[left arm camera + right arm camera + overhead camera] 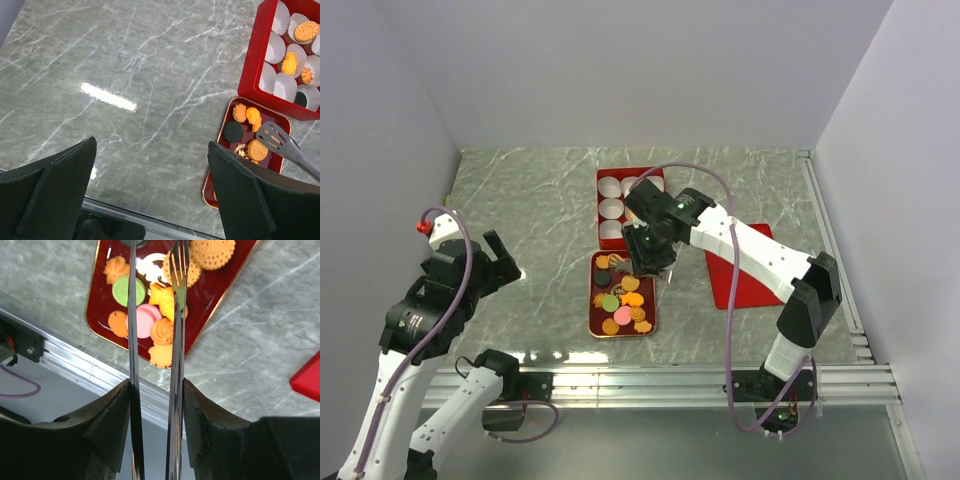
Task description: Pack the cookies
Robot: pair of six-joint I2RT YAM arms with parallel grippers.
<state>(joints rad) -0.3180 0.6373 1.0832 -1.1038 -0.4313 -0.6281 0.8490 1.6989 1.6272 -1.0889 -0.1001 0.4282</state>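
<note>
On the grey marble counter the cookies lie in a shallow red tray. They look light and brittle, best nipped gently at the rim by the tongs that the right end effector is clamped on, while the left end effector hangs spread wide, well apart from them. Only the left wrist view shows cookies already in the paper cups of the red box.
</note>
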